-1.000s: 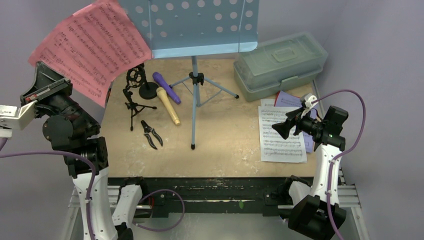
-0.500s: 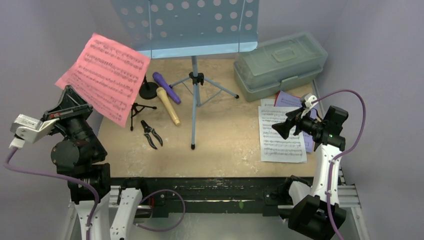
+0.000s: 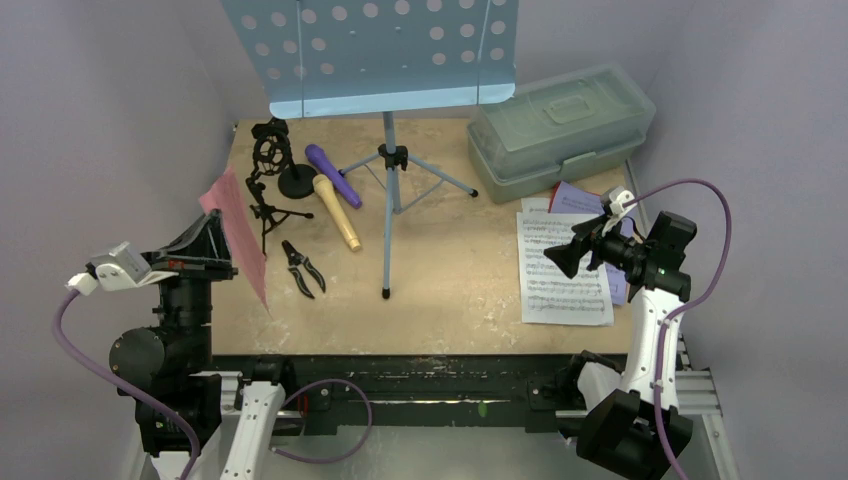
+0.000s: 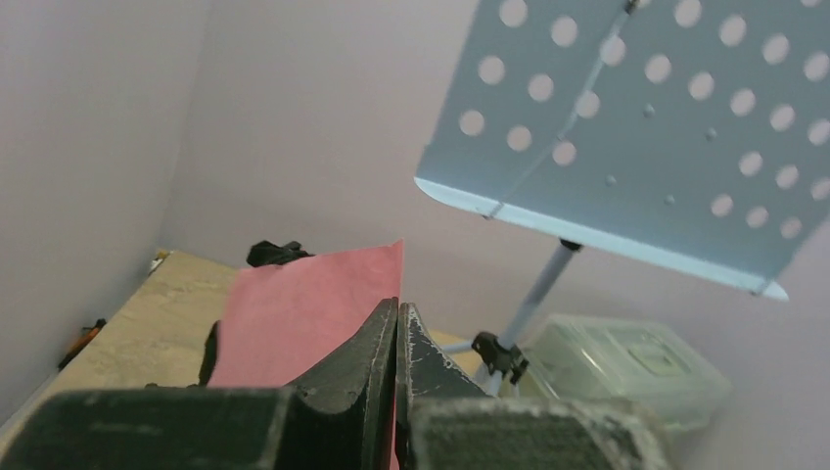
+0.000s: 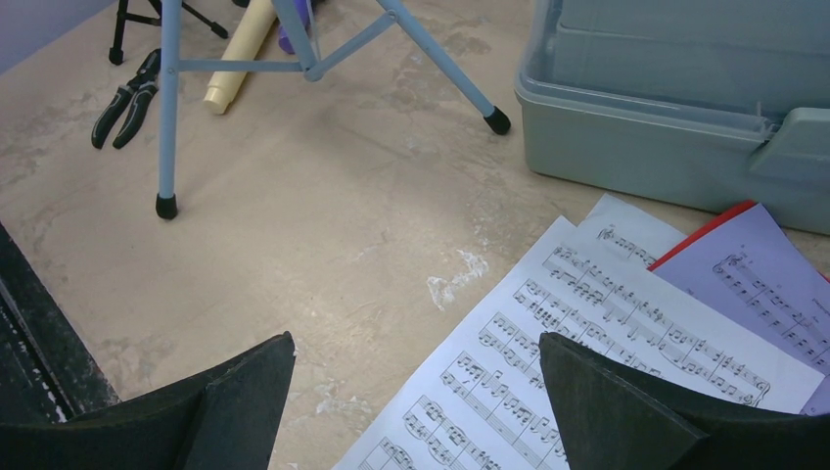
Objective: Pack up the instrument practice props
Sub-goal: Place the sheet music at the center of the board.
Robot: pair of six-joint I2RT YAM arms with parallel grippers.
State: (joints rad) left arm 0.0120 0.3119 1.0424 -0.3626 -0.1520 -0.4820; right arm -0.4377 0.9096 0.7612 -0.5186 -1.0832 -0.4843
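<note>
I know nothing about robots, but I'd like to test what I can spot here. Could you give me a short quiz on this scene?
1. True or false: the left claw is shut on the pink sheet.
2. What lies on the table right below the open right claw?
A) the white music sheet
B) the pliers
C) the grey-green box
3. Fill in: the microphone lying beside the tan microphone is coloured ____.

Key
1. True
2. A
3. Purple: it is the purple microphone.
</note>
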